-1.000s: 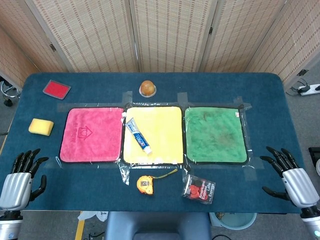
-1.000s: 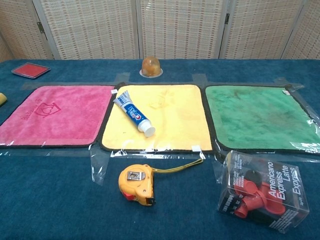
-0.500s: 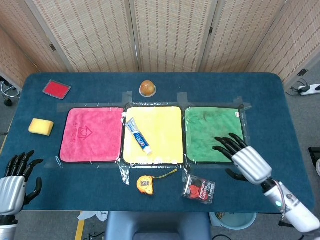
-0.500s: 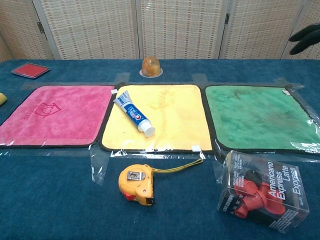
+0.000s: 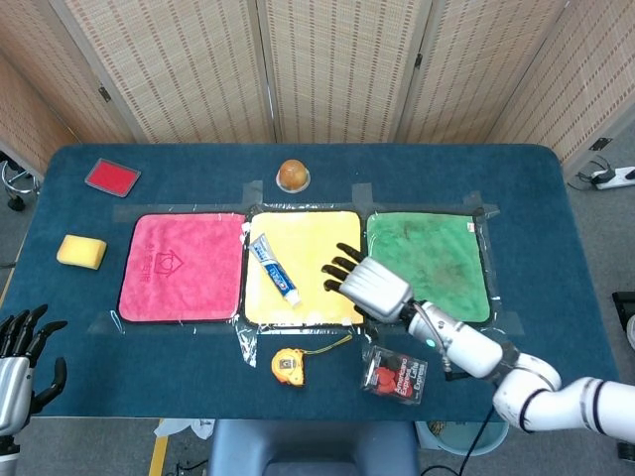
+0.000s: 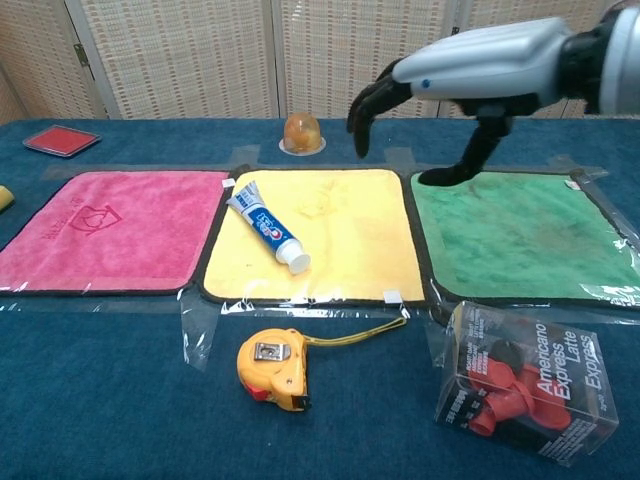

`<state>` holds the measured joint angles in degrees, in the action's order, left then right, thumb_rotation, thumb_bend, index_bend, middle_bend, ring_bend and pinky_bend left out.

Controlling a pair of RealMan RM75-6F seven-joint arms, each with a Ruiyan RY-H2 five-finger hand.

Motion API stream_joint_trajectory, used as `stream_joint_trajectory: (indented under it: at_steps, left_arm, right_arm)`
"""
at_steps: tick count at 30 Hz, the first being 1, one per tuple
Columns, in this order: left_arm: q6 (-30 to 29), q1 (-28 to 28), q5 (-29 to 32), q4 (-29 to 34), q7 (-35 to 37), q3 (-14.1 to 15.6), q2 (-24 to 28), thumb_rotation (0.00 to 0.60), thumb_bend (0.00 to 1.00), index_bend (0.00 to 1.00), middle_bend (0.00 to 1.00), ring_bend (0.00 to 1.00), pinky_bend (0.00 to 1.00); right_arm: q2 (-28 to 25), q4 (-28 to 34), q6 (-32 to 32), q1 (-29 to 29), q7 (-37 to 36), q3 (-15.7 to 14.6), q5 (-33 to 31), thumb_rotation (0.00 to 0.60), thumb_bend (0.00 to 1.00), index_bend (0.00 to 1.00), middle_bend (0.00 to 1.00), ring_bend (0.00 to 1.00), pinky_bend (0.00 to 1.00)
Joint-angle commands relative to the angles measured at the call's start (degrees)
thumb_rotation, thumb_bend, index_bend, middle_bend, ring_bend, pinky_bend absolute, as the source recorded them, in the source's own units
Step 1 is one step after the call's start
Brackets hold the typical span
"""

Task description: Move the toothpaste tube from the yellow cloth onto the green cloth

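While the right hand (image 5: pixel 365 281) hovers open and empty over the yellow cloth (image 5: pixel 317 238), the reach looks underway; next, lower onto the tube (image 5: pixel 275 268). It lies diagonally on that cloth's left side, cap toward the robot, green cloth (image 5: pixel 437 238) bare

The left hand (image 5: pixel 18 355) was cut off at the head view's lower left corner; the yellow sponge (image 6: pixel 4 197) by the chest view's left edge.
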<state>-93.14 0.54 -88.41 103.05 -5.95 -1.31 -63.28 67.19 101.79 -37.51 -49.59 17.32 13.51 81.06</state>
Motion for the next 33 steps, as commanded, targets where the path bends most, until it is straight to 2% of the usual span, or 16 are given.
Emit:
stream_joint_trajectory:
  at_steps: [1,6,13,18,23,33]
  left_arm:
    - [0.0,0.2,0.3,-0.1,0.1,0.0,0.1,0.6,0.59,0.26,0.12,0.08,0.0]
    - [-0.2,0.7,1.0,-0.2,0.3,-0.1,0.1,0.6,0.59,0.26,0.12,0.08,0.0]
    - [-0.4,1.2,1.8,-0.5,0.7,-0.3,0.1,0.6,0.59,0.26,0.12,0.08,0.0]
    - [-0.3,1.7,2.8,-1.1,1.3,-0.2,0.1,0.6,0.59,0.26,0.12,0.08,0.0]
    - [0.1,2.1,3.7,-1.9,2.0,-0.2,-0.1,0.6,0.59,0.26,0.12,0.08,0.0]
    - [0.9,2.6,5.0,-3.1,2.7,-0.2,-0.6,0.6,0.59,0.26,0.12,0.08,0.0]
  right_arm:
    - [6.9,-6.2,4.0,-5.1,4.8,1.0,-5.2,0.6,0.42,0.29,0.2,0.15,0.0]
    - [13.6,-13.4,5.8,-10.3,7.6,0.7,-7.5,0.6,0.43,0.31,0.21,0.15,0.0]
    - [20.0,-21.1,8.6,-15.9,7.3,0.7,-10.8,0.6,0.45,0.32,0.21,0.18,0.0]
    - [23.3,-25.9,11.3,-19.6,6.4,0.8,-13.8,0.6,0.55,0.32,0.23,0.21,0.0]
    - [26.2,-30.6,13.2,-22.9,5.7,0.4,-15.9,0.6,0.55,0.33,0.24,0.24,0.0]
    - [32.6,-39.4,14.9,-27.2,3.9,-1.4,-18.0,0.6,0.55,0.35,0.25,0.24,0.0]
